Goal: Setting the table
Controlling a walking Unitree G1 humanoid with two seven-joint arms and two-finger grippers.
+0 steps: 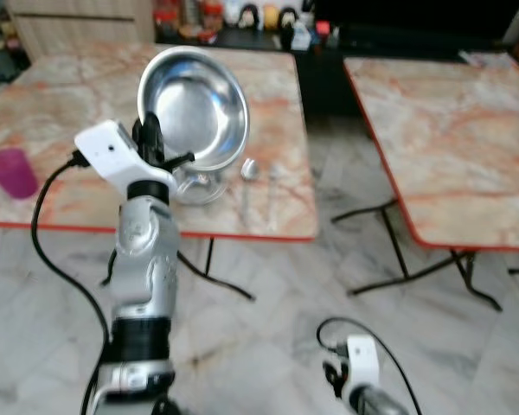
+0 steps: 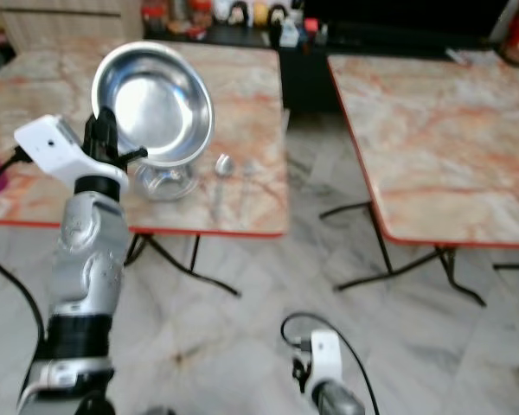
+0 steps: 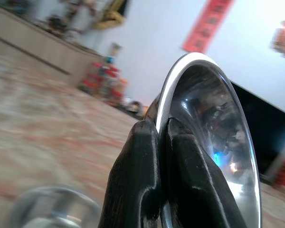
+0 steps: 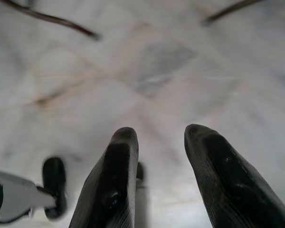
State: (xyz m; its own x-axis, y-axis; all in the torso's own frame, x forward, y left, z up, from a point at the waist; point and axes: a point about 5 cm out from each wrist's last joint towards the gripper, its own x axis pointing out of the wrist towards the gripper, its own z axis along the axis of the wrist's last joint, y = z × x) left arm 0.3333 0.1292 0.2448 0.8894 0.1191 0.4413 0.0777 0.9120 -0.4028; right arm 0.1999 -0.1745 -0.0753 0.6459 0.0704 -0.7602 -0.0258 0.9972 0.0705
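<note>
Bowl [image 1: 193, 108] first: your left gripper [image 3: 162, 137] has it by the rim, the two black fingers [image 3: 137, 180] pinched together with the bright metal edge squeezed between them. You are holding the bowl tipped up on edge, its shiny hollow turned toward the head camera, raised above the near part of the left table [image 1: 60, 104]. From the wrist you see the rim curving away past the fingertips and the inside reflecting blurred colours.

Just under the bowl, a small metal bowl stands on the table close to its near edge, partly covered by your wrist. To the right of the small bowl lies a spoon [image 1: 248, 173], its round end pointing away from you. Far to your left on the same table stands a purple cup [image 1: 12, 172], well apart from the bowl.

Your right gripper [image 4: 159, 156] hangs low beside you over the pale marble floor [image 4: 156, 71], its fingers parted with a plain gap between them and nothing in it.

A second table [image 1: 450, 130] with the same marbled top and red edge stands to your right, separated from the first by a strip of floor.
</note>
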